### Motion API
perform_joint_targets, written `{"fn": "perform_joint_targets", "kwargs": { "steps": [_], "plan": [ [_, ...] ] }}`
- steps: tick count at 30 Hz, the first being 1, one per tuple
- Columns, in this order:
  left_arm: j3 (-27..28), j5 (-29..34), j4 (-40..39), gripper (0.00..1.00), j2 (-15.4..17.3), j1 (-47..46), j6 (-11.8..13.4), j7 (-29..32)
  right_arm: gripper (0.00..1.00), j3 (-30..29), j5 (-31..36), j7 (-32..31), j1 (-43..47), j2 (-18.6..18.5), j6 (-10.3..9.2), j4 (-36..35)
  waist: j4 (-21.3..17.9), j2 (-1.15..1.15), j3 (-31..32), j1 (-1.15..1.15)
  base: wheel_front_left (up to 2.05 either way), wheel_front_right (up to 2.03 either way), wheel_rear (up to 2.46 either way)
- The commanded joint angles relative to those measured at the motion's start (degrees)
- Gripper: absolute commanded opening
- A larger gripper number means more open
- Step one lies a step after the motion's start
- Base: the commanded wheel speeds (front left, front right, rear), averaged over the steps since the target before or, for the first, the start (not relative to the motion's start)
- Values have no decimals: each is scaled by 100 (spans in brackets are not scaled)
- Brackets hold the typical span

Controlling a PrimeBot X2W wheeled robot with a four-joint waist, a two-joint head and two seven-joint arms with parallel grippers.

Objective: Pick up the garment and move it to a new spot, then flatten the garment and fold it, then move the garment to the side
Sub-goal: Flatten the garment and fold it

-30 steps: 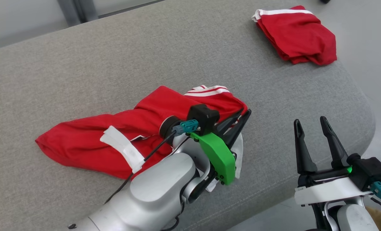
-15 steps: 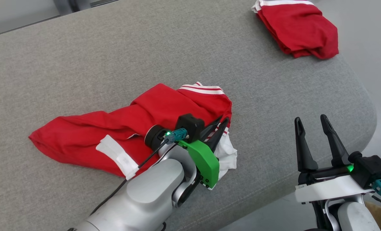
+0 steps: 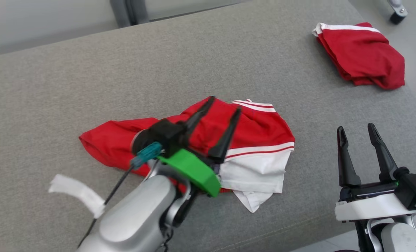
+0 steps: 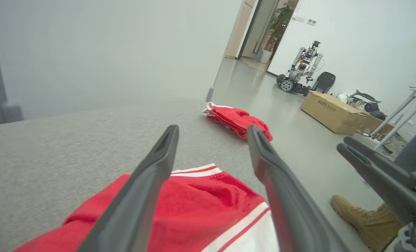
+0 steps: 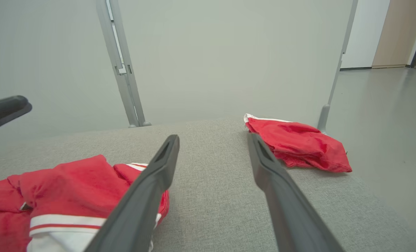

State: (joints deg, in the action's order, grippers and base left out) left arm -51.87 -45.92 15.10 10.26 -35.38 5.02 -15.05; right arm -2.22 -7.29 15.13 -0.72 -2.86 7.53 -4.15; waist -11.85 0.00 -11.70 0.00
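Garment [image 3: 249, 140], red with white stripes: crumpled near the front edge of the grey fabric-covered table [image 3: 89, 80]. Grey floor [image 4: 298, 115] and pale walls surround it. Folded red garment [image 3: 363, 52]: far right corner. Left tool [image 3: 225, 105]: above the Garment, fingers spread wide, empty. Right tool [image 3: 355, 128]: low over the table near the front right edge, fingers apart, empty.

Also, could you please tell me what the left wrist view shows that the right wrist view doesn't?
Left wrist view: a cardboard box, a wheeled robot and a tan boot on the floor. Right wrist view: a grey double post with its bracket, at most a blur in the other. Both: the crumpled red-and-white garment, the folded red garment, the grey fabric cushion.
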Motion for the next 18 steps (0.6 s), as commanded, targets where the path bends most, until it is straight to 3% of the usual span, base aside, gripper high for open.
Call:
{"fn": "perform_joint_targets", "kwargs": {
  "steps": [1,4,8,18],
  "plan": [
    [69,65,-59,100,89,185,51,-13,100,-6,19,1,84,-8,-8,-27,391,0,382,0,0,0,0],
    [616,355,-544,100,458,817,264,-13,100,-84,113,1,187,-10,-8,-66,618,0,583,0,0,0,0],
    [1293,715,-860,100,828,1691,310,-6,100,-204,239,1,353,-7,-8,-31,957,0,777,0,0,0,0],
    [2949,1494,-578,100,669,3314,-334,-7,100,-408,443,1,677,-10,-8,282,1418,0,1133,0,0,0,0]
  ]
}}
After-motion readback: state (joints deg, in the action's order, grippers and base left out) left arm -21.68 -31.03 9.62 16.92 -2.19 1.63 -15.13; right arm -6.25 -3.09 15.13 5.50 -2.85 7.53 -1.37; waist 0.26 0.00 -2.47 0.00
